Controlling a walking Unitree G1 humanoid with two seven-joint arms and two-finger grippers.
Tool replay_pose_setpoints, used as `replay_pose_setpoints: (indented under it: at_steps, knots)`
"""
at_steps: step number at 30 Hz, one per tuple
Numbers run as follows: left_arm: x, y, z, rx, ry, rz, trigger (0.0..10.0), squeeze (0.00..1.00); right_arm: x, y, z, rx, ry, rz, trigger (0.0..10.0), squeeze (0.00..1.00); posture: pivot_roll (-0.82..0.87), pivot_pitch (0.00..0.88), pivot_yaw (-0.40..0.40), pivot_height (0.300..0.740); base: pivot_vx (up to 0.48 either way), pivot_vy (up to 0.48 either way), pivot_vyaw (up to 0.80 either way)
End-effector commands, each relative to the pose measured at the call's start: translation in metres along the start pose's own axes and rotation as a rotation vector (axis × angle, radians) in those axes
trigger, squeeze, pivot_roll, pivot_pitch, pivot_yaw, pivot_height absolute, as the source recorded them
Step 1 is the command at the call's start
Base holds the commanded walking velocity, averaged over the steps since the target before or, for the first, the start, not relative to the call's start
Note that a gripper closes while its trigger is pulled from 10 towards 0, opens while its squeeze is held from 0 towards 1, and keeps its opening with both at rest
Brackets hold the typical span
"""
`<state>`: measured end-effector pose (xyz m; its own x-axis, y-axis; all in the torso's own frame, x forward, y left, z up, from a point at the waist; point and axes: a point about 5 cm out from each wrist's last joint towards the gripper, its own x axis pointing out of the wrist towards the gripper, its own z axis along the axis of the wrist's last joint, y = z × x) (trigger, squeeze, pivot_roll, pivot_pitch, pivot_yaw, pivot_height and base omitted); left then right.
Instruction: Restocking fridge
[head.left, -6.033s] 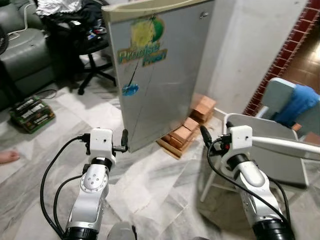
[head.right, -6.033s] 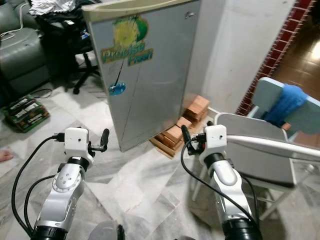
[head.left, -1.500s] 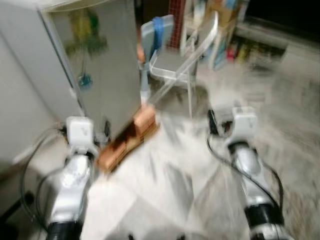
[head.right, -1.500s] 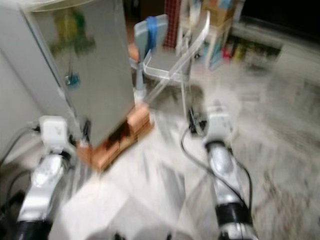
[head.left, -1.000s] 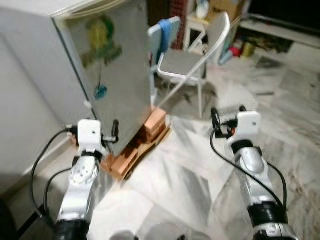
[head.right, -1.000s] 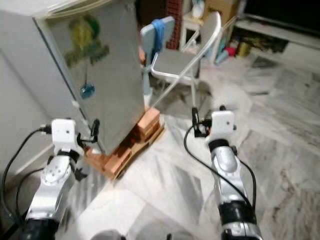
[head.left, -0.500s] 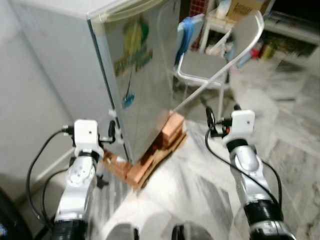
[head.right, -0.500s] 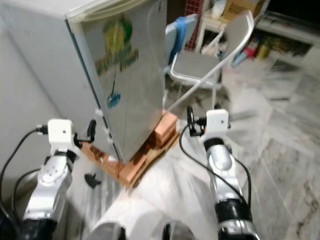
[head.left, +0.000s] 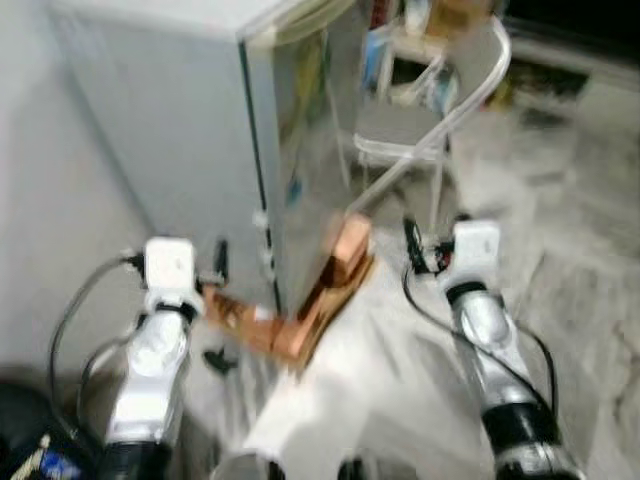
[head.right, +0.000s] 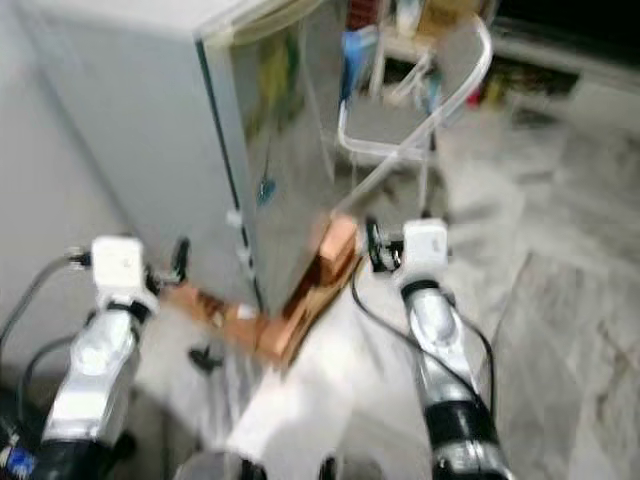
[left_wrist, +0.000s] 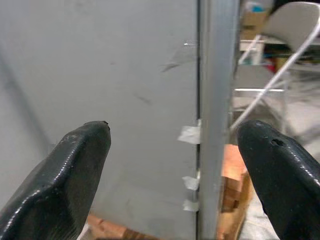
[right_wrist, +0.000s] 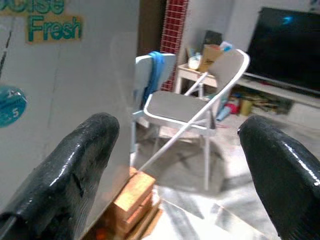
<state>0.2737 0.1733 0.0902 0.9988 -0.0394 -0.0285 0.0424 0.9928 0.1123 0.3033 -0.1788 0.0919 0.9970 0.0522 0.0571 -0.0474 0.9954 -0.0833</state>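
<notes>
The small grey fridge (head.left: 190, 130) stands at about 11 o'clock in the head views, door shut, its corner edge turned toward the robot; both head views are blurred. It rests on stacked bricks (head.left: 335, 275) laid on a wooden pallet (head.right: 285, 325). A sticker reading "Fresh" (right_wrist: 52, 27) marks the door. The left gripper (left_wrist: 172, 165) is raised at 9 o'clock, fingers spread wide, facing the fridge's side and door edge without touching. The right gripper (right_wrist: 175, 155) is raised at 3 o'clock, fingers wide, holding nothing. A grey folding chair (right_wrist: 187, 107) stands beyond at 1 o'clock, with a blue cloth (right_wrist: 152, 67) draped on another chair behind it, on marble floor (head.left: 580, 260).
</notes>
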Motion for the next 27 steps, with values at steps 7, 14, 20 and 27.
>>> replay_pose_setpoints:
  at_steps: [7,14,20,27]
  knots:
    - [-0.0004,0.0015,0.0032,0.0,-0.02,-0.005,10.0,0.0,0.0027,0.0017,0.0051,0.0,-0.018,0.007,10.0,0.0,0.07,0.022,-0.025,0.74,0.037,0.0,-0.31]
    - [-0.0008,0.0012,0.0032,-0.004,-0.021,-0.01,10.0,0.0,0.0025,0.0017,0.0047,0.0,-0.016,0.009,10.0,0.0,0.07,0.023,-0.025,0.74,0.18,0.0,0.0]
    - [-0.0001,0.0003,0.0034,-0.004,-0.02,-0.015,10.0,0.0,0.0025,0.0014,0.0049,0.002,-0.013,0.004,10.0,0.0,0.06,0.027,-0.022,0.74,0.317,0.0,-0.34]
    - [0.0,0.0004,0.003,-0.003,-0.018,-0.019,10.0,0.0,0.0022,0.0026,0.0045,0.005,-0.015,0.008,10.0,0.0,0.07,0.029,-0.019,0.74,0.323,0.0,-0.8]
